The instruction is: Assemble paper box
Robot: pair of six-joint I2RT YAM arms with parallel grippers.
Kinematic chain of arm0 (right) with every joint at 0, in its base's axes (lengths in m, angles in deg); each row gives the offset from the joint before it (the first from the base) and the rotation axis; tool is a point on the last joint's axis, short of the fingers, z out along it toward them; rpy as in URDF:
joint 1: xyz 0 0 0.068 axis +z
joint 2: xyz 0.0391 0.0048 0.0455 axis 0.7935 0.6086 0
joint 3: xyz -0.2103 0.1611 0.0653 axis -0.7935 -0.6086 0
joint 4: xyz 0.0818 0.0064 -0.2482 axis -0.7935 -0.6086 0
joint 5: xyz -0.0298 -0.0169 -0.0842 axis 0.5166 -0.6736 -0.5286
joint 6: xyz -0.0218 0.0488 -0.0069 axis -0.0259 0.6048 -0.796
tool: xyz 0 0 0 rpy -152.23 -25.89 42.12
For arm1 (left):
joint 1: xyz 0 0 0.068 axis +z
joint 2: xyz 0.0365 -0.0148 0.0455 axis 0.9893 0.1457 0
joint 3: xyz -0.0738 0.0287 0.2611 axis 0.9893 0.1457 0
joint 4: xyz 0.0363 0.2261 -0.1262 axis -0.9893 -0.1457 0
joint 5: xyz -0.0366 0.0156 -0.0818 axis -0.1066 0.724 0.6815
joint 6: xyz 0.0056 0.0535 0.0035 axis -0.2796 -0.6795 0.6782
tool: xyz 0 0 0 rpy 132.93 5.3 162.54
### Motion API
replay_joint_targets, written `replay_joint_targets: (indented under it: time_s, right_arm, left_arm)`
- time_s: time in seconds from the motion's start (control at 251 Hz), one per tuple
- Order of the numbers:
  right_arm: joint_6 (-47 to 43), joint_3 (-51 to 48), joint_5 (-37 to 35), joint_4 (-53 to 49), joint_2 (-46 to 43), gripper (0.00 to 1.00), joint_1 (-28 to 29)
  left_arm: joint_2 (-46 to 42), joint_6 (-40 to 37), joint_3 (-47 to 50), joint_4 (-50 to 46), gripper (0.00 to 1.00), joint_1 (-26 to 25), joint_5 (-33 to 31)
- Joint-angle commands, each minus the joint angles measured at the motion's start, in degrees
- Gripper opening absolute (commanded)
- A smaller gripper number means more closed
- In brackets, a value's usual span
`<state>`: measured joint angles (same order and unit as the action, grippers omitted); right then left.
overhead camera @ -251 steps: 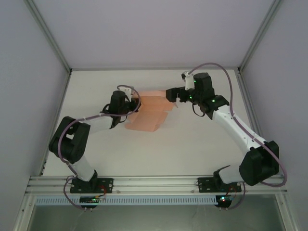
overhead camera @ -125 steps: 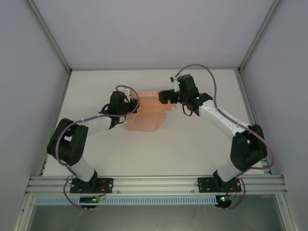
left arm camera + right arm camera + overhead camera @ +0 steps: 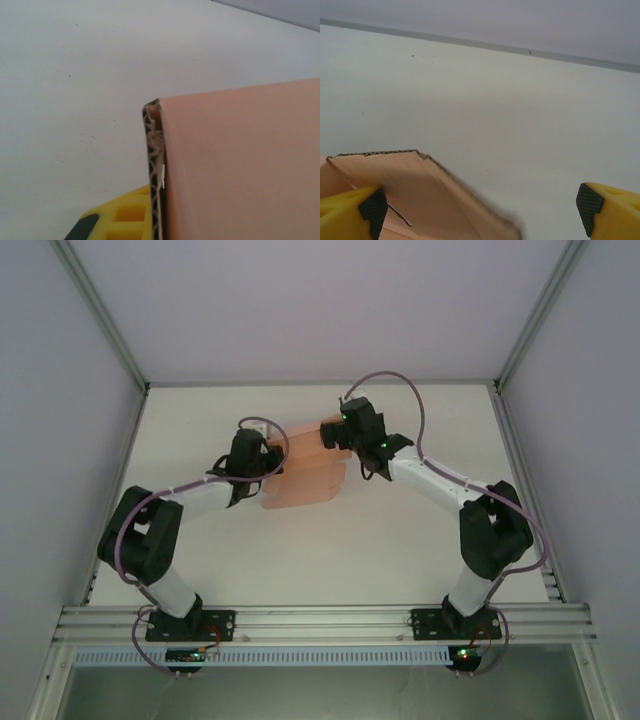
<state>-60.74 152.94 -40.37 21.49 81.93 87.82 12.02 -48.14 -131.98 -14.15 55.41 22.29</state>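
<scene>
The paper box (image 3: pixel 303 480) is a salmon-pink card sheet lying partly folded at mid-table. My left gripper (image 3: pixel 268 454) is at the sheet's left edge, shut on it. In the left wrist view a yellow finger (image 3: pixel 120 217) presses against the card's corrugated edge (image 3: pixel 154 165), and the pink panel (image 3: pixel 240 165) hides the other finger. My right gripper (image 3: pixel 332 434) is at the sheet's far right corner, open. In the right wrist view a raised flap (image 3: pixel 420 195) stands beside the left fingertip (image 3: pixel 355 210), and the right fingertip (image 3: pixel 607 207) is far from it.
The white tabletop (image 3: pixel 400 530) is bounded by a metal frame and grey walls (image 3: pixel 60 390). A rail (image 3: pixel 320 620) with both arm bases runs along the near edge. The right arm's cable (image 3: pixel 420 430) loops above its forearm.
My right arm has swung left to the sheet's far corner, and the flap there has been lifted and pushed leftward. The left gripper has stayed at the sheet's left edge.
</scene>
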Motion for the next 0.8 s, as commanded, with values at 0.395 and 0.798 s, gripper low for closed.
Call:
replay_joint_targets:
  time_s: [0.395, 0.798]
  right_arm:
    - [0.10, -11.89, 6.65, -15.71, -15.50, 0.99, -3.74]
    - [-0.11, -10.97, 8.02, -14.39, -10.75, 0.99, -6.31]
  left_arm:
    - [-5.73, -2.41, -2.57, -3.97, 0.00, -0.66, 1.62]
    - [-5.70, -3.69, -3.61, -6.57, 0.00, -0.65, 1.03]
